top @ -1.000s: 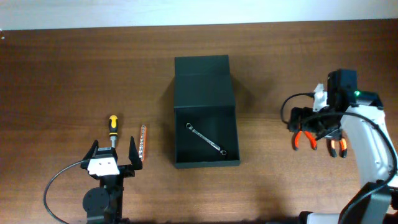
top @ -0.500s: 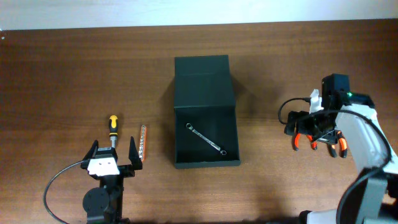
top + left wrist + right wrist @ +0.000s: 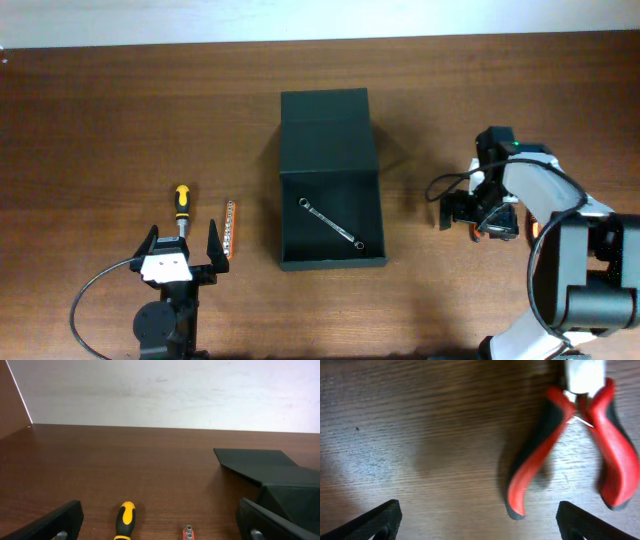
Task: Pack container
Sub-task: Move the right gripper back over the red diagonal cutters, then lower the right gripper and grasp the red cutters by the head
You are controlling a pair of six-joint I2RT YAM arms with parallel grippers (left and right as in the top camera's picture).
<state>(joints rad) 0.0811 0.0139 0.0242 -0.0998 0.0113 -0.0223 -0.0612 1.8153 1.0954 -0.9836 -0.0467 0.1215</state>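
Container (image 3: 326, 132) — dark matte box, flap open; left pincer (image 3: 159, 521), right pincer (image 3: 480, 521) gape empty.

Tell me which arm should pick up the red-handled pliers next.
Right. The right claw, open, hangs just above the pliers; the left claw sits beyond the container, beside the screwdriver.

The table (image 3: 120, 120) is brown wood with fine visible grain and a soft sheen. The container (image 3: 328, 130) looks matt and dark, the wrench (image 3: 333, 226) is bright polished metal, and the pliers (image 3: 540, 445) have smooth red-and-black plastic grips.
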